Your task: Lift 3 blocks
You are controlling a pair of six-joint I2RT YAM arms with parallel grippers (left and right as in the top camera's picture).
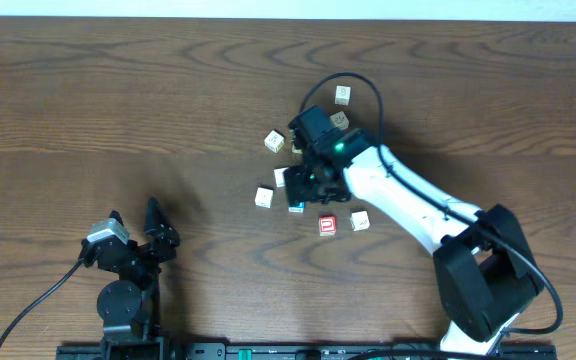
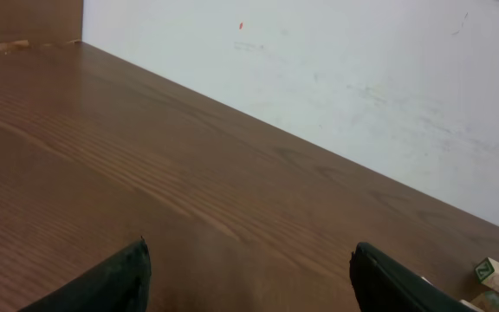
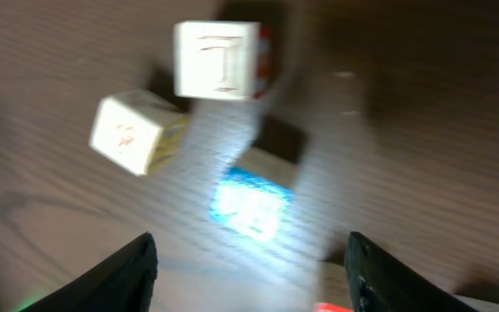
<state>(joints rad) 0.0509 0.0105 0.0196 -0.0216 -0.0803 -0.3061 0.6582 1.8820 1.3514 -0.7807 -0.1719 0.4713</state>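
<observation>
Right jaws parted, arm (image 1: 398,190) over blue block (image 3: 249,205)

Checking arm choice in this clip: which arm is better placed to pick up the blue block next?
Right. The right gripper hangs open just over the blue block, which shows between its fingers in the wrist view. The left gripper sits open back by its own base, well away from it.

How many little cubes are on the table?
9 cubes: two beyond the right gripper, four left of it, blue cube under it, red cube and another nearer. The arm may hide more.
</observation>
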